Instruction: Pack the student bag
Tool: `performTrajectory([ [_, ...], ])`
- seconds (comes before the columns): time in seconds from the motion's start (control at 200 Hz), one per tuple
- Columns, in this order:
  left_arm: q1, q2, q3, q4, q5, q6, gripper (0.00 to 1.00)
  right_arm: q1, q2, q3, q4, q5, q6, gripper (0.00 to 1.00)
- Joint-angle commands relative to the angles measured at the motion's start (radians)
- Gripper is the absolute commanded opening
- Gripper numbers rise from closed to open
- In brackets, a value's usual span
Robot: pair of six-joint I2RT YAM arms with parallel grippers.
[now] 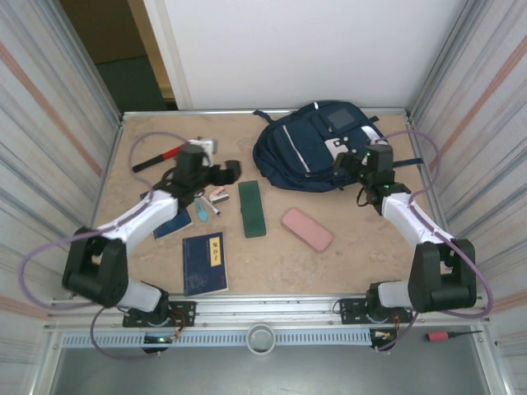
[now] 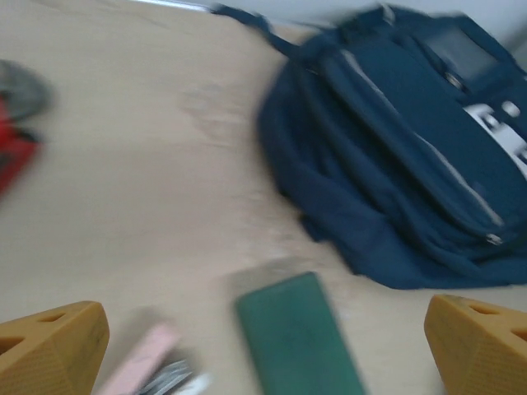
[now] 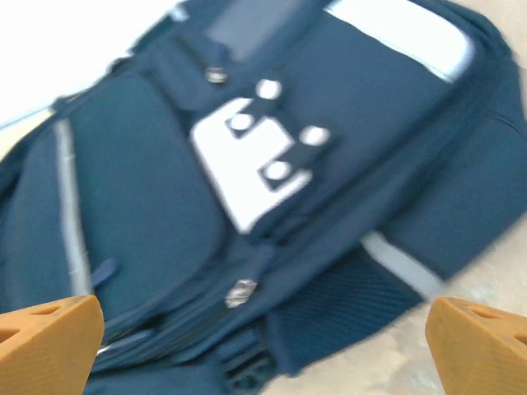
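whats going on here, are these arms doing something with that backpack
Two robot arms are set up to pack the navy backpack, which lies at the far side of the table. Both grippers are open and hold nothing. The right gripper hovers at the backpack's right edge, and the left gripper is near the far end of the green case. The green case, a pink case and a navy booklet lie loose on the table, outside the backpack.

A: Logged the student bag (image 1: 309, 148): navy, white patch, thin pale stripes.
B: Noted. One green case (image 1: 252, 208), dark; one pink case (image 1: 307, 228), plain.
A: The book (image 1: 204, 262) is dark blue with a yellow label. The table (image 1: 272, 263) is mottled beige.
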Motion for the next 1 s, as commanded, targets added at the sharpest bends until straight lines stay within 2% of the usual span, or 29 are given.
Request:
performTrajectory([
  [0.0,-0.078,0.125,0.143,-0.134,0.007,-0.009,0.98,-0.125,0.055,0.017,-0.089,-0.167,0.158,0.99],
  [0.08,-0.117,0.231,0.249,-0.159,0.006,-0.013,0.96,-0.183,0.119,0.027,-0.074,-0.267,0.217,0.97],
  [0.17,-0.137,0.352,0.362,-0.192,0.025,-0.029,0.91,-0.203,0.193,0.023,-0.008,-0.355,0.287,0.93],
  [0.346,-0.142,0.535,0.529,-0.244,0.053,-0.052,0.85,-0.205,0.279,0.038,0.052,-0.385,0.332,0.9],
  [0.441,-0.142,0.604,0.598,-0.26,0.078,-0.058,0.83,-0.206,0.313,0.042,0.104,-0.414,0.361,0.83],
  [0.491,-0.144,0.658,0.633,-0.267,0.099,-0.062,0.81,-0.203,0.329,0.04,0.144,-0.439,0.382,0.77],
  [0.556,-0.144,0.7,0.673,-0.279,0.116,-0.061,0.77,-0.199,0.349,0.046,0.164,-0.457,0.393,0.63],
  [0.716,-0.136,0.763,0.731,-0.26,0.14,-0.061,0.62,-0.184,0.368,0.032,0.209,-0.492,0.405,0.38],
  [0.771,-0.129,0.78,0.746,-0.254,0.166,-0.06,0.54,-0.184,0.364,0.021,0.238,-0.514,0.426,0.34],
  [0.892,-0.103,0.782,0.752,-0.242,0.209,-0.046,0.35,-0.163,0.328,0.004,0.283,-0.576,0.458,0.16],
  [0.997,-0.072,0.74,0.72,-0.206,0.232,-0.024,0.29,-0.106,0.261,-0.002,0.264,-0.583,0.469,0.1],
])
